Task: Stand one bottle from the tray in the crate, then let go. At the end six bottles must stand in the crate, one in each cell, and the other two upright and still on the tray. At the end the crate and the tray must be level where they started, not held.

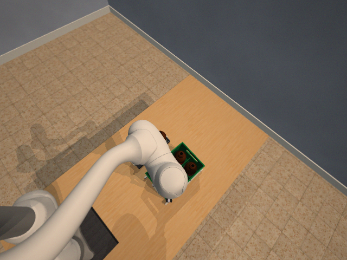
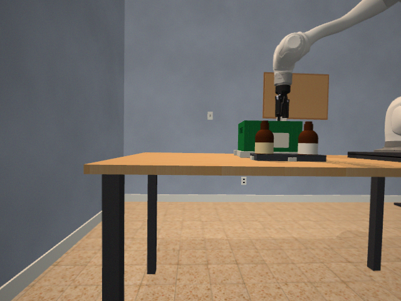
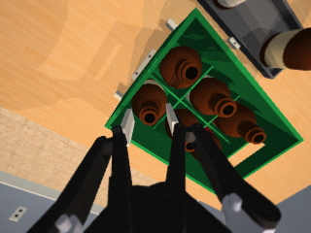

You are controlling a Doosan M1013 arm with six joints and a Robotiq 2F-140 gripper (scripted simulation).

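Observation:
The green crate (image 1: 198, 171) (image 2: 249, 136) (image 3: 259, 92) stands level on the table. Several brown bottles stand in its cells; the wrist view shows one in each cell, two partly behind a finger. My gripper (image 2: 281, 118) (image 3: 150, 113) is part-open, pointing down over the crate. Its pads stand either side of the neck of the corner-cell bottle (image 3: 147, 99), with gaps on both sides. The dark tray (image 2: 275, 157) (image 3: 248, 29) lies level beside the crate. On it stand a cream-labelled bottle (image 2: 264, 139) (image 3: 293, 49) and a white-labelled bottle (image 2: 307, 139), both upright.
The crate's dividers (image 3: 180, 102) and its high walls surround the bottle necks. Small light brackets (image 3: 144, 64) sit along the crate's outer base, and another bracket (image 2: 292, 159) is at the tray's edge. The arm (image 1: 156, 159) hides much of crate and tray from above.

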